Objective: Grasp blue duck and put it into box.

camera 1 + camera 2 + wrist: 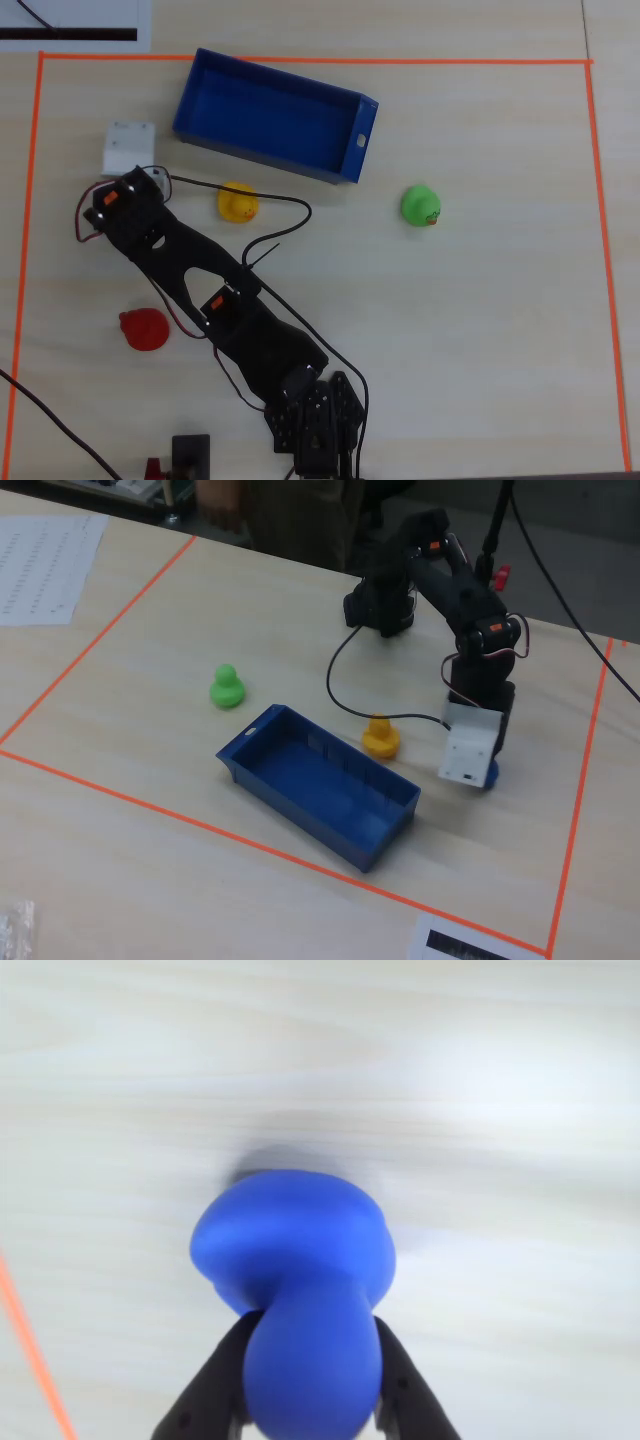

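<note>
The blue duck (300, 1270) sits between my gripper's (312, 1328) two black fingers in the wrist view, with the jaws shut on its sides. In the fixed view a sliver of the blue duck (488, 776) shows under the white wrist block (468, 748), close to the table. In the overhead view the duck is hidden under the white block (130, 147). The blue box (275, 82) lies open and empty to the right of the gripper in the overhead view. In the fixed view the box (300, 785) is to the left of the gripper.
A yellow duck (238, 203) lies between gripper and box, also in the fixed view (380, 737). A green duck (421, 206) is right of the box and a red duck (145, 328) is beside the arm. Orange tape (300, 60) frames the work area. Black cables trail near the yellow duck.
</note>
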Robot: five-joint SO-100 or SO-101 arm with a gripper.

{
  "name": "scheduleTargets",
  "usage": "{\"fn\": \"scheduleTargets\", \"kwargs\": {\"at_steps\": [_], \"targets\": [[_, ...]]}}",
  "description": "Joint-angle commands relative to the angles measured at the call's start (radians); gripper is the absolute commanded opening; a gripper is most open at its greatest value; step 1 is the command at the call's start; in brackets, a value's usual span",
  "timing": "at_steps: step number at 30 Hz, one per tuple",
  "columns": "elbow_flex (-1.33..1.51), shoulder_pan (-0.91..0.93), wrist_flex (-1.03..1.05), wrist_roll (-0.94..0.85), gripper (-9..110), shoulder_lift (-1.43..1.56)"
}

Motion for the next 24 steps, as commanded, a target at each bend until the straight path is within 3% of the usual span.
{"fn": "scheduleTargets", "kwargs": {"at_steps": [1,9,14,21,24], "targets": [[-0.201,0.132,0.104,-0.008,0,0.161],[-0.373,0.529,0.121,-0.150,0,0.192],[-0.152,0.644,-0.064,-0.183,1,0.156],[-0.112,0.678,-0.044,-0.212,34,0.043],[-0.100,0.680,-0.034,-0.199,34,0.098]]}}
